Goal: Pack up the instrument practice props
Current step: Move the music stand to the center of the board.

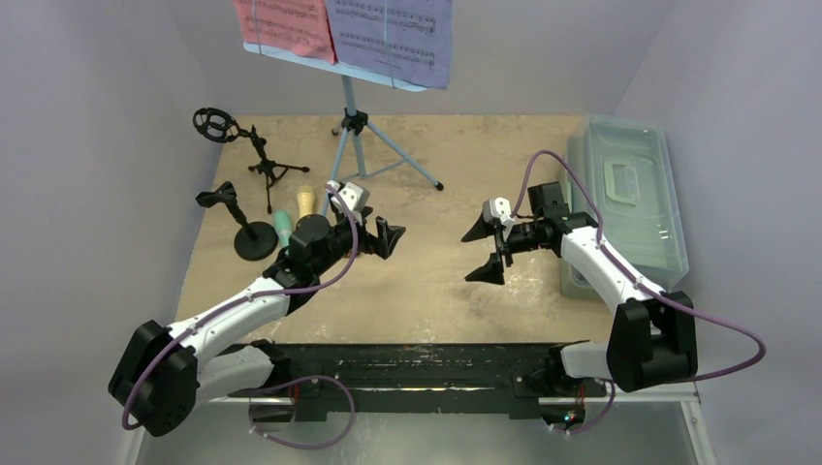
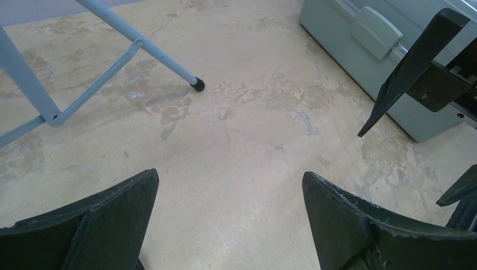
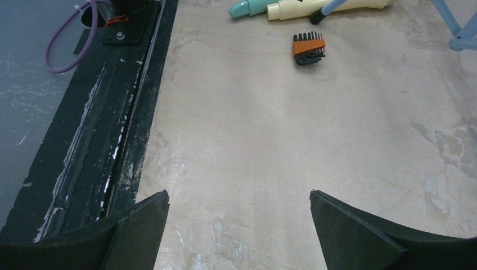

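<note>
Left gripper (image 1: 388,237) and right gripper (image 1: 482,257) gape wide, empty. Mint-green microphone (image 1: 282,230) lies left of left gripper, axis front-to-back. Left arm nearer.

- Tub (image 1: 632,199): translucent grey plastic, long, lid on; lies along the table's right side. A pale latch (image 2: 376,25) sits on its near wall.
- Hex-key set (image 3: 309,49): black keys in an orange holder, lying flat on the tabletop, well apart from the tub.
- Tabletop (image 1: 436,281): beige, mottled with stains and fine cracks.
- Walls (image 1: 97,107): pale lilac-grey, on left, back and right.
</note>
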{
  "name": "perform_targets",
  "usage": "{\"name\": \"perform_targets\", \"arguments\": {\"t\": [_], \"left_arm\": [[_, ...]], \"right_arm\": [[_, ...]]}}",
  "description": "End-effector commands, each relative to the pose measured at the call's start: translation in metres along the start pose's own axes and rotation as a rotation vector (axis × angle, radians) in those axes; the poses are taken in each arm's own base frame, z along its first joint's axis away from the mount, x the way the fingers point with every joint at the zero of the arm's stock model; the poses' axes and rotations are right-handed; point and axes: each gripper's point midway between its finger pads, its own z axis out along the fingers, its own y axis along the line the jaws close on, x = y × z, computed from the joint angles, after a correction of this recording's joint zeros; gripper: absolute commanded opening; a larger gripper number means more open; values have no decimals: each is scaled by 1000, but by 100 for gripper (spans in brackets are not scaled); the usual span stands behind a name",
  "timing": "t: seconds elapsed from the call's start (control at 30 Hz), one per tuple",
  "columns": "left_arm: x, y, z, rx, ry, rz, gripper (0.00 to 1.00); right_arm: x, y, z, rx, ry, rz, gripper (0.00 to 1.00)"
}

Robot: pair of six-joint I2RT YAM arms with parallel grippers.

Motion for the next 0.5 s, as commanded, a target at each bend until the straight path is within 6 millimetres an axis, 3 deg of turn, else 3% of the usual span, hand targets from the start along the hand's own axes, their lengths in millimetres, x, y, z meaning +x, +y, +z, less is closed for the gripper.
{"name": "perform_targets", "arguments": {"t": [0.0, 0.23, 0.47], "left_arm": [[-28, -6, 6, 20, -82, -11, 100], [-22, -10, 11, 56, -60, 48, 98], [-32, -6, 15, 42, -95, 116, 97]], "right_arm": [[-13, -6, -3, 1, -16, -45, 99], [-13, -6, -2, -1, -15, -45, 99], [-14, -6, -3, 1, -14, -47, 99]]}}
